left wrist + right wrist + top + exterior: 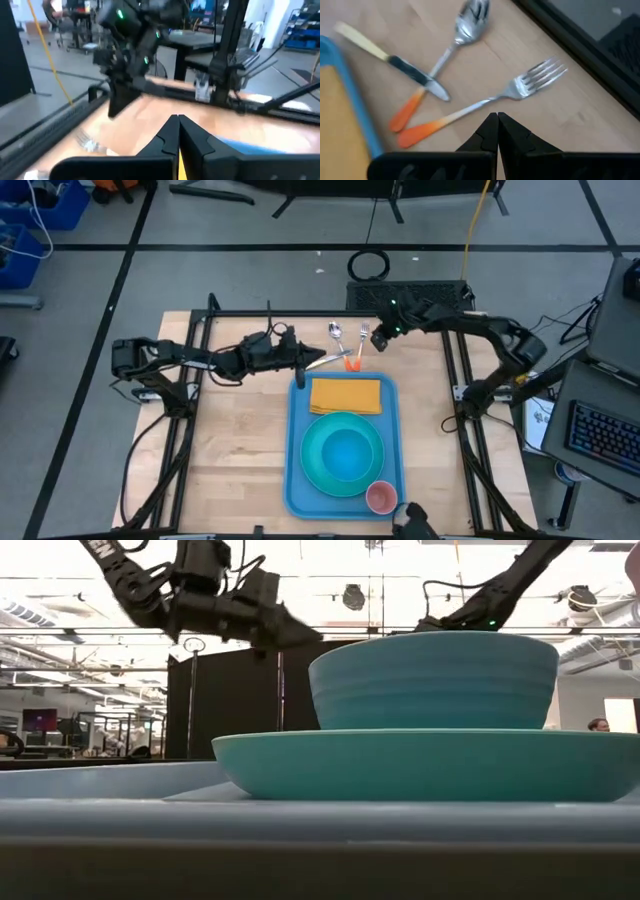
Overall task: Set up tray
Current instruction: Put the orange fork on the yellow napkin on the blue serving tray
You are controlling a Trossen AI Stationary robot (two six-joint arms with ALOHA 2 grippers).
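On the wooden table (240, 440), toward its right half, I see the tray (296, 470), a long light-blue rectangle with a raised rim, lying flat with one short end toward the far edge of the table. Inside it, at the far end, lies a folded yellow napkin (346, 395); in the middle sits a round turquoise plate (318, 470) with a turquoise bowl (348, 452) stacked on it, and at the near end, touching the plate's edge, stands a small pink cup (380, 497). Just beyond the tray's far end, on bare wood, lie a spoon (465, 30) and a fork (520, 87), both with orange handles, and a knife (400, 65) with a pale yellow handle that lies across the spoon's shaft. My left gripper (305, 361) reaches in from the left and sits above the tray's far left corner, fingers pressed together with nothing between them. My right gripper (380, 337) hangs over the cutlery, close above the fork, its fingers likewise pressed together and empty. From table height, the plate and bowl fill the foreground, with both arms raised above and behind them.
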